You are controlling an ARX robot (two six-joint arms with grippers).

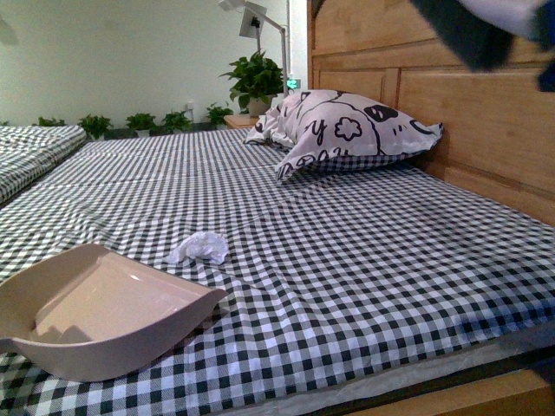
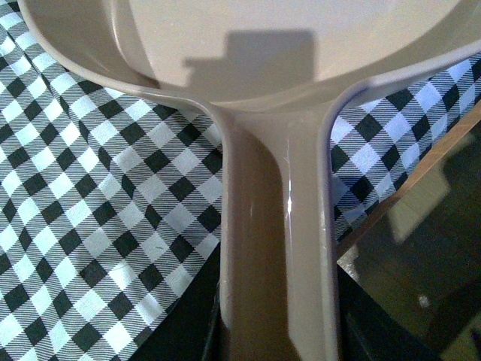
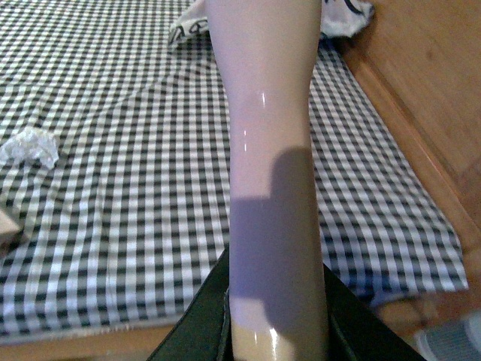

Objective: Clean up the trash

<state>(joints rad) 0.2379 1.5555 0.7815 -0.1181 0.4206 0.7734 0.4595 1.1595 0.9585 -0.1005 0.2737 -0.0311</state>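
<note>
We found the trash (image 1: 199,247) unswept beside the dustpan (image 1: 104,342), which the left gripper (image 2: 276,347) clamped; the right gripper (image 3: 275,335) clamped a pale handle (image 3: 264,135).

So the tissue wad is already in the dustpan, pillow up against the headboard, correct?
No. The tissue wad lies on the checked sheet just beyond the open edge of the dustpan, not in it; the front view shows this. The pillow is up against the headboard.

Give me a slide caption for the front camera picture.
Crumpled tissue lies on the checkered bed beyond a beige dustpan, with a patterned pillow near the headboard.
</note>
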